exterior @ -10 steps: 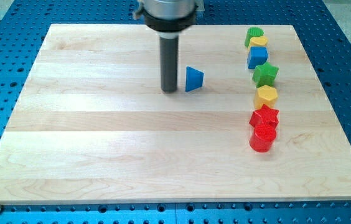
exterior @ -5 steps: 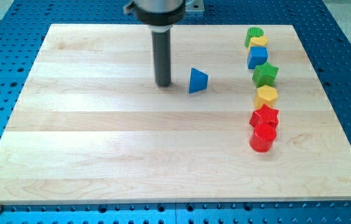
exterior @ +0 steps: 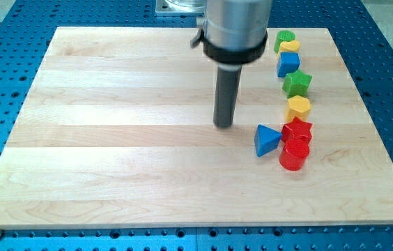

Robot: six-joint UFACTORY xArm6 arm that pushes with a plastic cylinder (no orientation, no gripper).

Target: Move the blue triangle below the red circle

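The blue triangle (exterior: 266,140) lies on the wooden board (exterior: 113,153), just left of the red star (exterior: 297,130) and the red circle (exterior: 294,155), close to or touching them. My tip (exterior: 224,125) rests on the board up and to the left of the blue triangle, with a clear gap between them. The rod rises toward the view's top.
A column of blocks runs down the view's right: a green block (exterior: 284,37), a yellow block (exterior: 291,47), a blue cube (exterior: 288,64), a green star (exterior: 297,83), a yellow hexagon (exterior: 297,107), then the red star and red circle.
The blue triangle has slid down and to the right, from the board's upper middle to beside the red blocks. My tip has moved right and down behind it.
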